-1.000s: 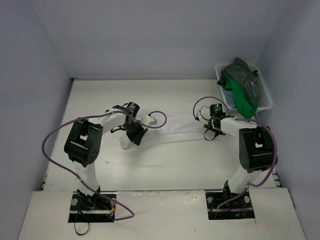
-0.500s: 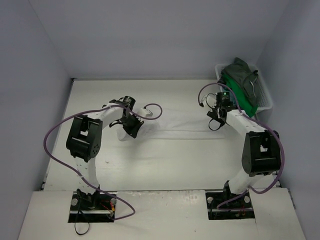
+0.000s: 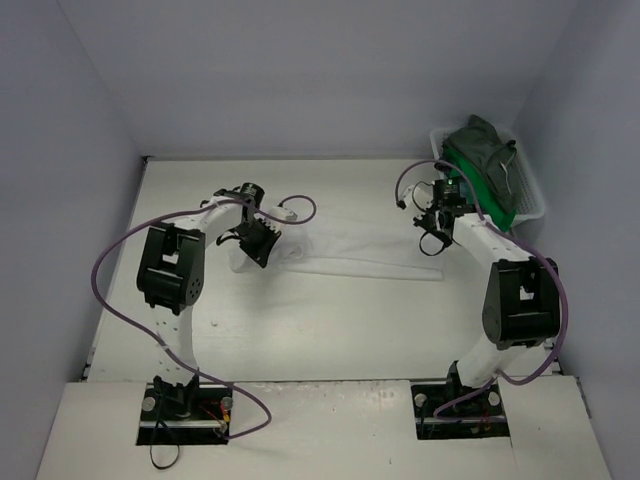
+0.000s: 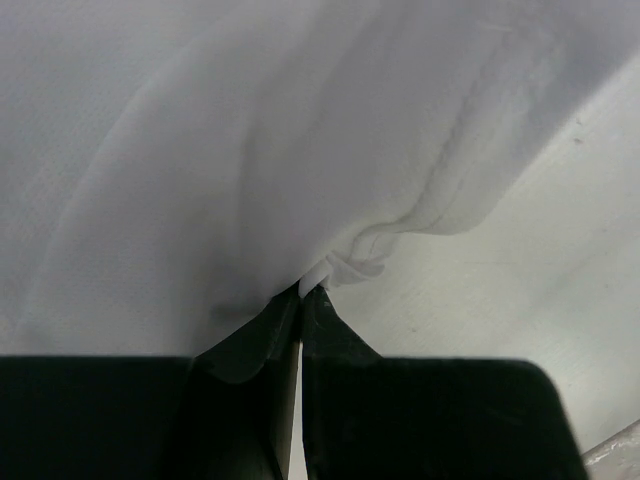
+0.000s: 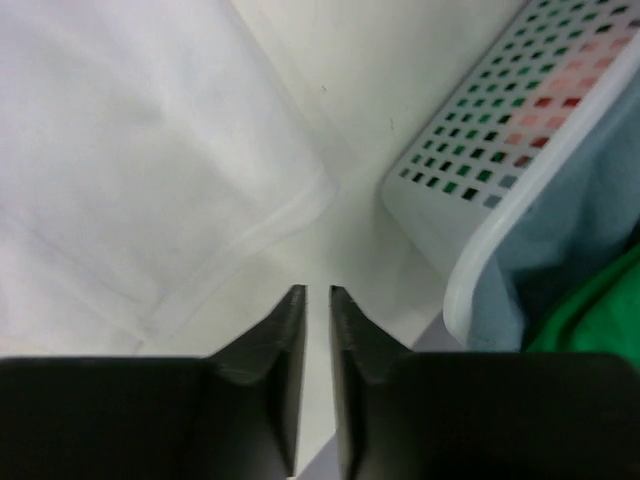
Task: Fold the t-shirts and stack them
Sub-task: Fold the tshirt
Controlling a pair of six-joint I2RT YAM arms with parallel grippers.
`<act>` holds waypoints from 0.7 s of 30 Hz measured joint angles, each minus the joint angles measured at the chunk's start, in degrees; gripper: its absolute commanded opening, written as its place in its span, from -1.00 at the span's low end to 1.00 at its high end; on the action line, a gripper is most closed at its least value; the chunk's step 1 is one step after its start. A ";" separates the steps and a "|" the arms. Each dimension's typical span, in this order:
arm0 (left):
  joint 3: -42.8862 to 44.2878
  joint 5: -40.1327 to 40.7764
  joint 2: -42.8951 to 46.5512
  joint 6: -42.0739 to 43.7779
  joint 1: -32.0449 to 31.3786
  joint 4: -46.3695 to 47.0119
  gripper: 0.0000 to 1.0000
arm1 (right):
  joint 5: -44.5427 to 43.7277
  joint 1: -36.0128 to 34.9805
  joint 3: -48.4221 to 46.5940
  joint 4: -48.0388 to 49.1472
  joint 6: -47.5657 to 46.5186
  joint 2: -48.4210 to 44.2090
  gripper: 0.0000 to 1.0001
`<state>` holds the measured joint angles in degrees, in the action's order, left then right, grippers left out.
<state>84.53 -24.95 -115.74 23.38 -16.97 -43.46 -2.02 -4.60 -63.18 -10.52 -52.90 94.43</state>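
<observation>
A white t-shirt (image 3: 350,255) lies in a long band across the table between the arms. My left gripper (image 3: 258,243) is shut on a bunched edge of it at its left end; the left wrist view shows the pinched fold at the fingertips (image 4: 308,290) and white cloth (image 4: 250,150) beyond. My right gripper (image 3: 432,238) hovers at the shirt's right end, its jaws a narrow gap apart with nothing between them (image 5: 318,292), just off the shirt's hem (image 5: 150,150). Dark grey-green (image 3: 485,148), bright green (image 3: 490,205) and teal-blue (image 5: 560,240) t-shirts fill the basket.
The white mesh basket (image 3: 530,195) stands at the back right corner, its wall (image 5: 480,150) close to the right fingers. Purple cables loop from both arms. Walls close in the table at the back and on both sides.
The left gripper has carried its end of the white t-shirt toward the back. The right gripper moved back toward the basket, is off the cloth, and its jaws have narrowed.
</observation>
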 measured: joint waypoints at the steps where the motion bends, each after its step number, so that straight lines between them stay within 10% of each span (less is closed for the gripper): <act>1: 1.18 -0.11 -0.76 -0.52 0.66 -0.35 -1.00 | 0.68 -0.24 -0.50 0.02 0.46 0.52 -0.88; 21: 15.52 -2.19 -9.64 -9.40 8.33 -7.58 -0.83 | 8.48 -13.25 -1.42 -0.48 9.57 9.86 -1.00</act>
<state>100.05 -27.14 -125.38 13.98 -8.64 -51.05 6.46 -17.85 -64.60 -11.00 -43.33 104.29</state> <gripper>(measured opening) 0.057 0.001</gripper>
